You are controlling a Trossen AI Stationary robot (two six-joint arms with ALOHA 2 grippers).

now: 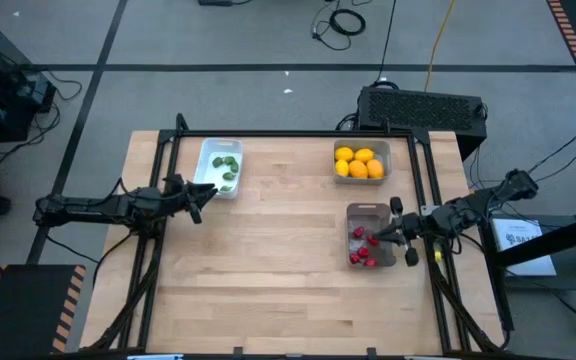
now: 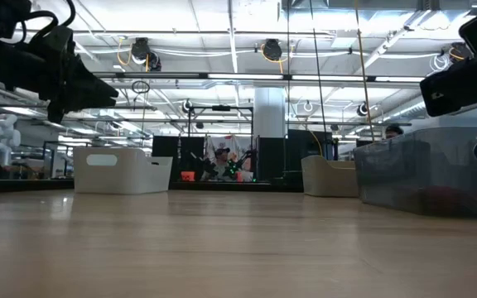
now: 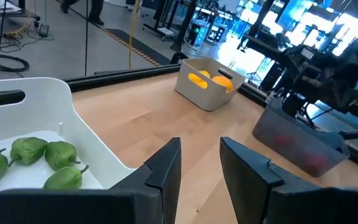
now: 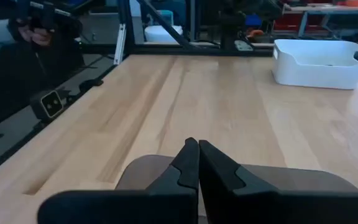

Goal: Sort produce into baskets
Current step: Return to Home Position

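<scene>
All the produce is sorted on the wooden table (image 1: 268,260) at this point. The green peppers are seen in the white basket (image 1: 213,148) at the far left, the yellow lemon-ish fruits (image 1: 359,163) are piled in the pale grey basket (image 1: 362,143) at the far right, and the little red pieces (image 1: 363,255) are sat in the darker grey basket (image 1: 366,215), which is placed nearer the front, right below the pale one. The left gripper (image 1: 196,203) is held just beside the near corner of the white basket, off the table. In its wrist view the two fingers (image 3: 166,165) are spread with a clear gap and nothing is held between them, with the green peppers seen just beside them. The right gripper (image 1: 380,237) is hung over the right half of the darker basket, above the red pieces. Its fingers (image 4: 188,162) are pressed together tip to tip, nothing is pinched. Past the table edge, in the right wrist view, a person's hand (image 4: 39,37) is seen gripping something dark, but what exactly can't be told.
</scene>
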